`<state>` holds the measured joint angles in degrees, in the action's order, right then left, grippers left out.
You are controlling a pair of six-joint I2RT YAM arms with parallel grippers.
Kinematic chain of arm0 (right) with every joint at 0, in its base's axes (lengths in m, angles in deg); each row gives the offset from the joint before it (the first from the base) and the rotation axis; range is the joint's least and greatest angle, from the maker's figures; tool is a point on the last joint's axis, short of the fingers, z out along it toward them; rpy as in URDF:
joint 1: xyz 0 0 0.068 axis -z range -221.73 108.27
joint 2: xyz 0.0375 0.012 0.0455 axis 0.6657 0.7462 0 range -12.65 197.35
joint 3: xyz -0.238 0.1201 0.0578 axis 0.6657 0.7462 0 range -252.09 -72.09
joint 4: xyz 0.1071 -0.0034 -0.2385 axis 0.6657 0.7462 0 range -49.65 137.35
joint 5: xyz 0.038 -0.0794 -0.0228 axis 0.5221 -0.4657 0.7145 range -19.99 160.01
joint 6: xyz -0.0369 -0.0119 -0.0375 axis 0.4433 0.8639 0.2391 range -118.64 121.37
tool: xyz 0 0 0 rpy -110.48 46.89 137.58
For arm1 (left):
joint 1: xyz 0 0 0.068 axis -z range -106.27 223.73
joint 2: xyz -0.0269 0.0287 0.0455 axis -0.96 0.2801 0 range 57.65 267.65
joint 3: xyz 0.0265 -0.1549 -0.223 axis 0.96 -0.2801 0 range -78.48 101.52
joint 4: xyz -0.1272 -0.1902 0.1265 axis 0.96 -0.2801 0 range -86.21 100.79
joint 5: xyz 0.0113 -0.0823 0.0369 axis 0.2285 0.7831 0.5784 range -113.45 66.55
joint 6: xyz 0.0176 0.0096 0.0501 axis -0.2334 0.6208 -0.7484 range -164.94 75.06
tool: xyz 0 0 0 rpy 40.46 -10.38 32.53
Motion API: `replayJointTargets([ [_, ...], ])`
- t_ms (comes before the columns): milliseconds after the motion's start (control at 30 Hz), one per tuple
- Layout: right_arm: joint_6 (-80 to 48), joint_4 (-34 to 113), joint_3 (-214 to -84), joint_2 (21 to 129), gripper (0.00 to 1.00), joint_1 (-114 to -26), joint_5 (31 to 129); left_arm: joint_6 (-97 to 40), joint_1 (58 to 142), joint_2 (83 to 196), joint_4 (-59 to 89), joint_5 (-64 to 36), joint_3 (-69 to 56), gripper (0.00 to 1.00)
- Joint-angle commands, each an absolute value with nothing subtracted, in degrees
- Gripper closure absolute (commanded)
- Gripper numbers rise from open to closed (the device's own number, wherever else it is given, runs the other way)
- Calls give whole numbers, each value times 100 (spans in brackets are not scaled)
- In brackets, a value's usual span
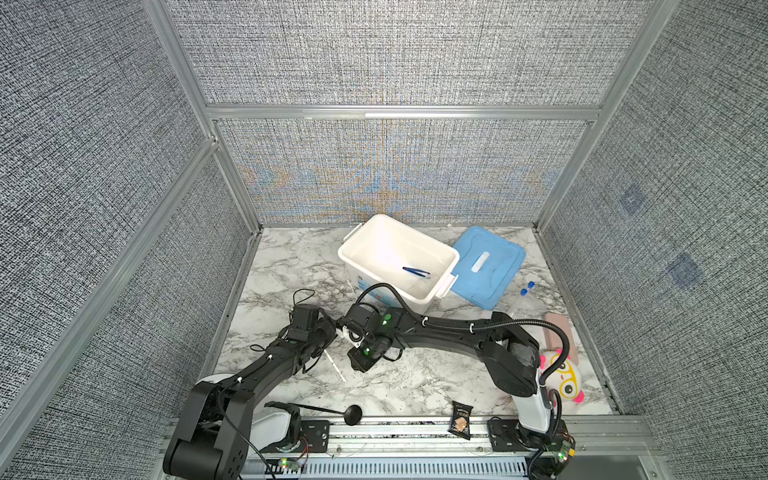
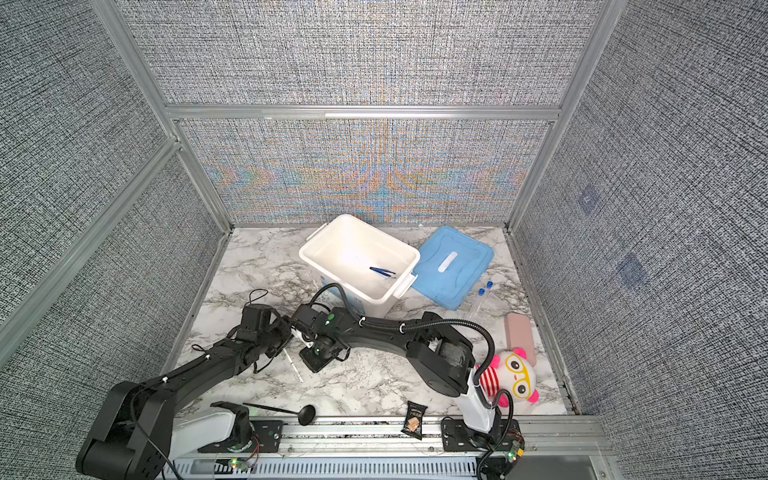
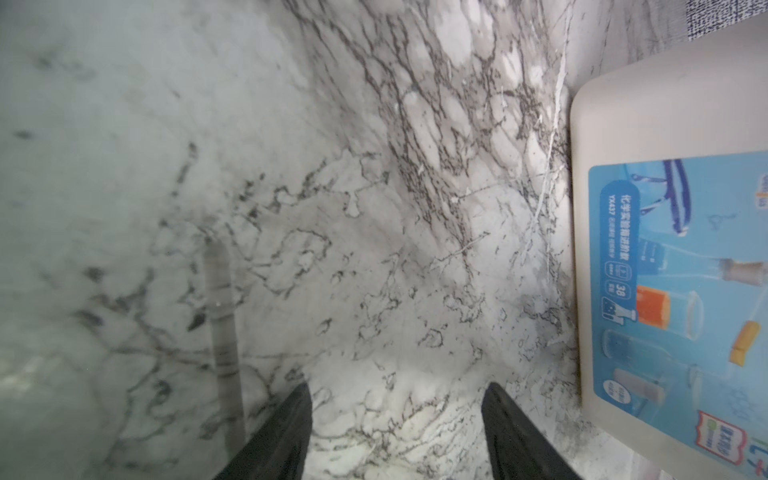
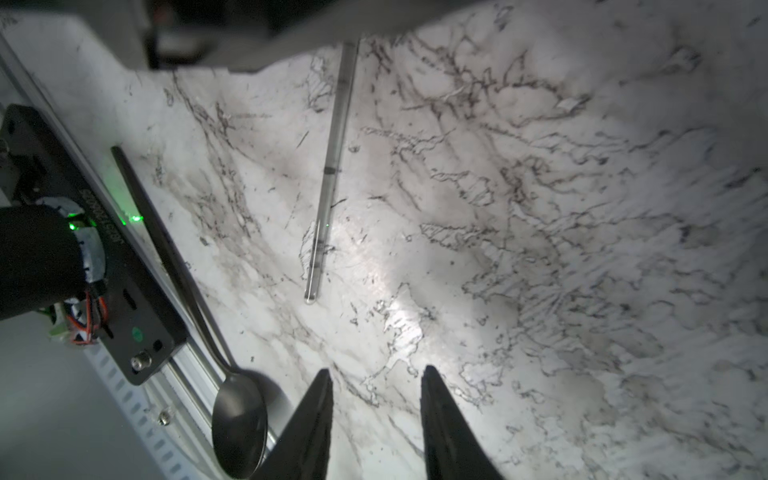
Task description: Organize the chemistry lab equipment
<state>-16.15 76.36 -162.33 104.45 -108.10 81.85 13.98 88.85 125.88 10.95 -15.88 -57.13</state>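
Note:
A long thin white stick point(image 1: 334, 365) point(image 2: 293, 365) lies on the marble table between my two arms. My left gripper point(image 1: 330, 326) point(image 3: 399, 386) hovers open over bare marble, and the stick point(image 3: 222, 332) lies blurred outside one finger. My right gripper point(image 1: 357, 365) point(image 4: 376, 369) is open too, narrower, with nothing between its fingers, and the stick point(image 4: 332, 166) lies ahead of it. Dark blue tweezers point(image 1: 415, 271) point(image 2: 382, 272) rest inside the white bin point(image 1: 374, 241) point(image 3: 665, 104). Two blue-capped tubes point(image 1: 525, 291) point(image 2: 484, 289) lie right of the blue lid point(image 1: 498, 266).
A black spoon point(image 1: 353, 413) point(image 4: 239, 419) lies near the front rail. A black snack packet point(image 1: 461, 419) sits at the front edge. The pink striped plush toy point(image 1: 563, 382) and a pink block point(image 1: 561, 332) are on the right. Grey panels wall three sides.

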Motion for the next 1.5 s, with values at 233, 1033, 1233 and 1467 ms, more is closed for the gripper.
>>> replayJointTargets([
  [233,-1094,7489,-16482,10661,55,-11175,7706,1127,8727,12233,622,-1732,-5311,31],
  [1033,-677,8724,-17965,11977,76,-11449,7166,1022,6692,11601,-2278,-824,-4327,18],
  [1233,-1134,9537,-18379,12183,85,-11457,6880,1046,6697,11656,-2081,-637,-4768,18],
  [1467,-1267,9747,-18283,12009,91,-11325,7079,830,6697,11997,-2173,-510,-4562,18],
])
